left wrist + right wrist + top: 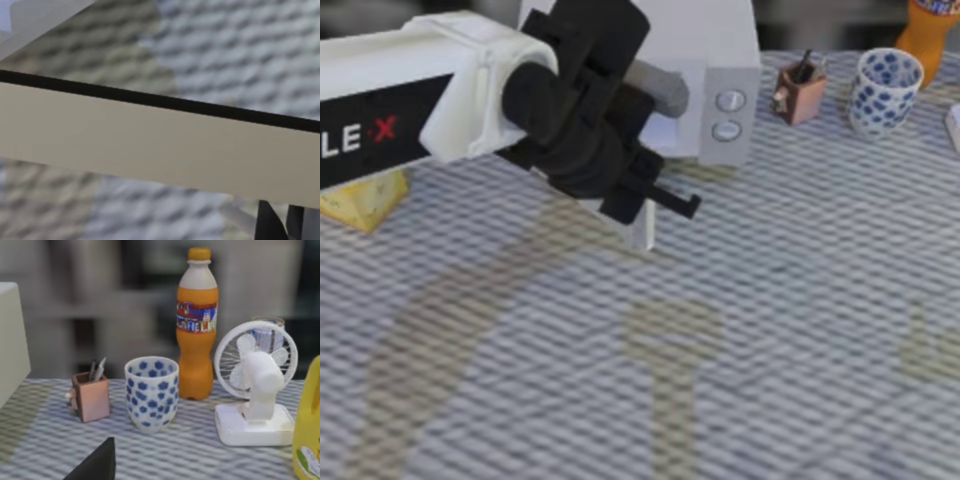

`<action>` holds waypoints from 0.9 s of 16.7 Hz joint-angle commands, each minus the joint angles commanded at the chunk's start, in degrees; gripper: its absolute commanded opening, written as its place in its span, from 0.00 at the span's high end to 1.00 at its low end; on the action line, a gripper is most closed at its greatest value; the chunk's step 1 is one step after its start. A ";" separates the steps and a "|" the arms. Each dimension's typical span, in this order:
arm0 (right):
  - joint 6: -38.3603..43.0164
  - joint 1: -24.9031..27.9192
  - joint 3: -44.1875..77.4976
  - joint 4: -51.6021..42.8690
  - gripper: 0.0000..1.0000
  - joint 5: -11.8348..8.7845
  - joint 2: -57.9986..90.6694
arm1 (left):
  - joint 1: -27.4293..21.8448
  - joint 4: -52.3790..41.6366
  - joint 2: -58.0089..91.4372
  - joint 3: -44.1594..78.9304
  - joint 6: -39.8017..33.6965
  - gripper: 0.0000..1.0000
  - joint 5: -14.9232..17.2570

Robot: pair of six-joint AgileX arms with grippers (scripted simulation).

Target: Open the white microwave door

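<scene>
One microwave [720, 60], one cup [151, 391], one bottle [197, 325], one fan [255, 385].

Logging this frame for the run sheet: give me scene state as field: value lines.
microwave: white microwave at table's far edge, knobs facing front
door: door swung out, partly open
left gripper: left gripper at door's free edge
right arm: out of top view, parked
right of microwave: pen holder, blue-flowered cup, orange soda bottle, white fan
</scene>
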 joint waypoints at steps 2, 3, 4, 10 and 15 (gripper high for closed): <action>0.00 0.00 0.00 0.00 0.00 0.00 0.00 | 0.00 0.00 0.00 0.00 0.00 1.00 0.00; 0.00 0.00 0.00 0.00 0.00 0.00 0.00 | 0.00 0.00 0.00 0.00 0.00 1.00 0.00; 0.00 0.00 0.00 0.00 0.00 0.00 0.00 | 0.00 0.00 0.00 0.00 0.00 1.00 0.00; 0.00 0.00 0.00 0.00 0.00 0.00 0.00 | -0.22 0.03 0.11 -0.27 -0.01 1.00 0.46; 0.00 0.00 0.00 0.00 0.00 0.00 0.00 | 1.87 0.28 -2.57 -3.14 5.78 1.00 3.47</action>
